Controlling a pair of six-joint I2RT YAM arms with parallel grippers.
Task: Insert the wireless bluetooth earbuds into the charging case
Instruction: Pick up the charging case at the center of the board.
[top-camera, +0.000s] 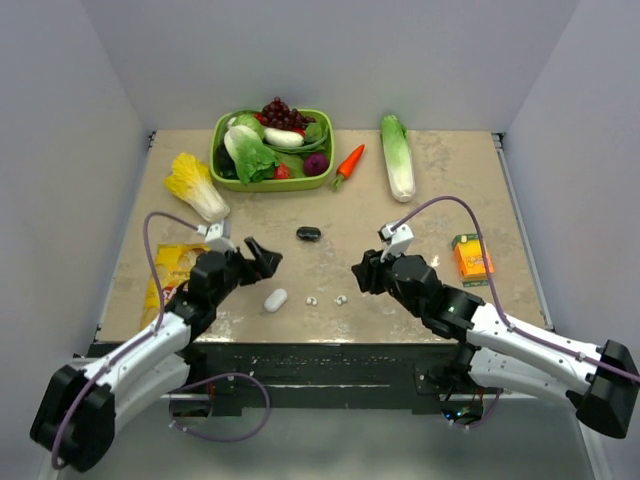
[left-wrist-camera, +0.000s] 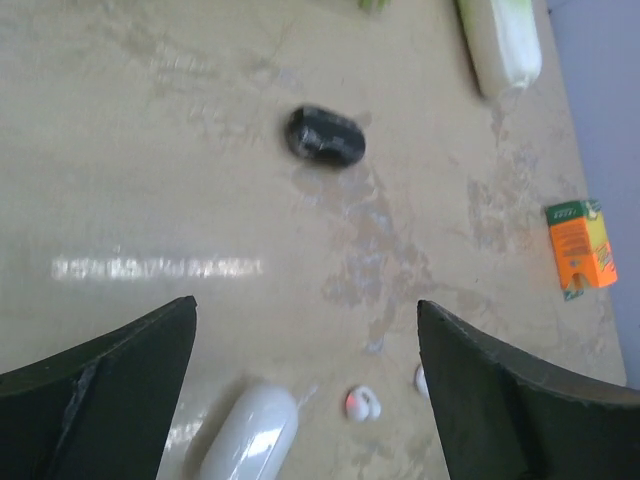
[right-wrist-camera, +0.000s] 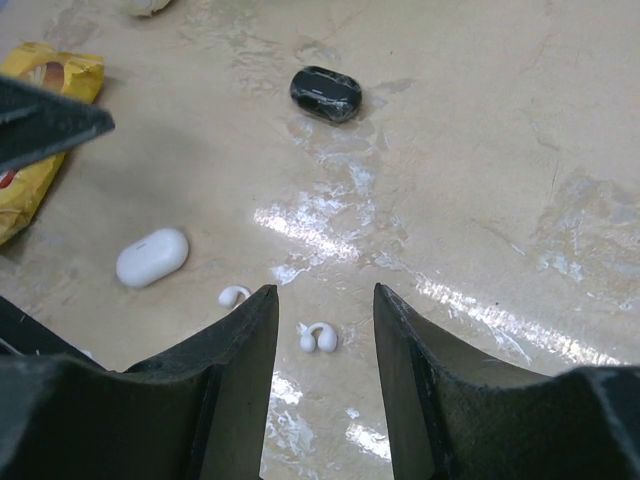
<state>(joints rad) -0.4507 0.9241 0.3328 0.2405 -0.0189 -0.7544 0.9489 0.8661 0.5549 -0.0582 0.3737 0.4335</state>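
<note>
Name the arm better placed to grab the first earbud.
Right. The right claw, open, frames one earbud between its fingers in its wrist view, with nothing in the way. The left claw sits nearer the case, farther from that earbud.

Left tool (top-camera: 266, 257) gapes wide (holding nothing); right tool (top-camera: 360, 276) stands half-open.

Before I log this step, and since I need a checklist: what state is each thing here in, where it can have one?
charging case, closed, lying on the table.
earbuds, both loose on the table, outside the charging case.
left gripper, wide open, empty.
right gripper, partly open, empty.
black case, closed.
green basket, filled with vegetables.
</note>
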